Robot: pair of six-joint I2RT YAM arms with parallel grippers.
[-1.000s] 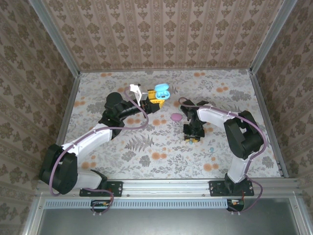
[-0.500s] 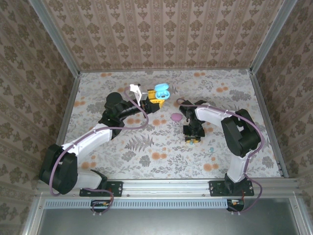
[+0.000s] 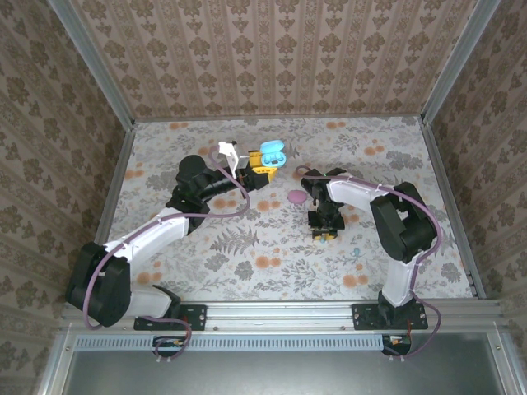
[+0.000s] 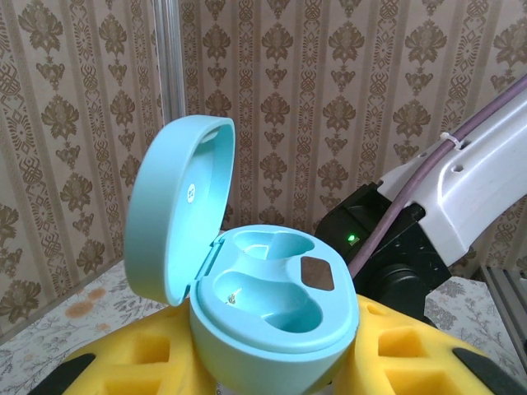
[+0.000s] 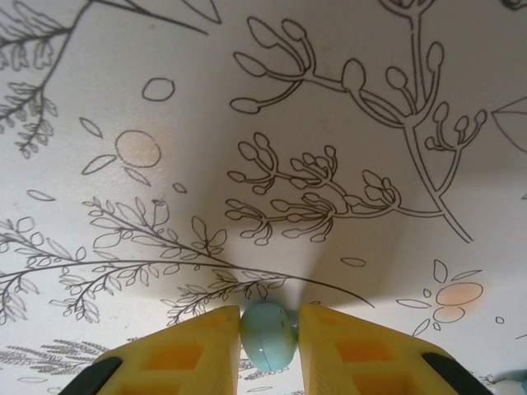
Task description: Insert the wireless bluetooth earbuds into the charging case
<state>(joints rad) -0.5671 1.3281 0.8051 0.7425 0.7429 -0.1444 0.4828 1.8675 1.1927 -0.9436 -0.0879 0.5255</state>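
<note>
Overhead first: my left gripper [image 3: 262, 171] is out at the back middle of the floral-patterned surface [image 3: 247, 263], carrying the light blue egg-shaped plastic charging case [image 3: 270, 154]. The left wrist camera confirms it. The yellow padded fingers [image 4: 123, 362] are closed against both sides of the case's lower half, and the case sits upright between them. Its hinged lid [image 4: 177, 239] stands open, swung up to the left. I can see two moulded hollows in the base, with a small dark square patch beside the far one and a tiny gold glint in the near one. Behind the case, the white link and purple cable of the right arm [image 4: 461, 181] cross the view, and a green light shows on its black housing.

Now the right gripper [image 3: 323, 232]: it points down at the surface, right of centre and well apart from the case. On the right wrist camera its yellow fingers [image 5: 177, 354] are drawn in narrow, with a tiny light blue plastic earbud [image 5: 268, 333] pinched between them, both touching it. Whether the bud rests on the surface or sits just clear of it, I cannot tell. On the overhead, a small pink oval piece [image 3: 296, 196] lies on the surface between the two grippers. A tiny pale blue speck [image 3: 356, 251] sits to the right of the right gripper.
</note>
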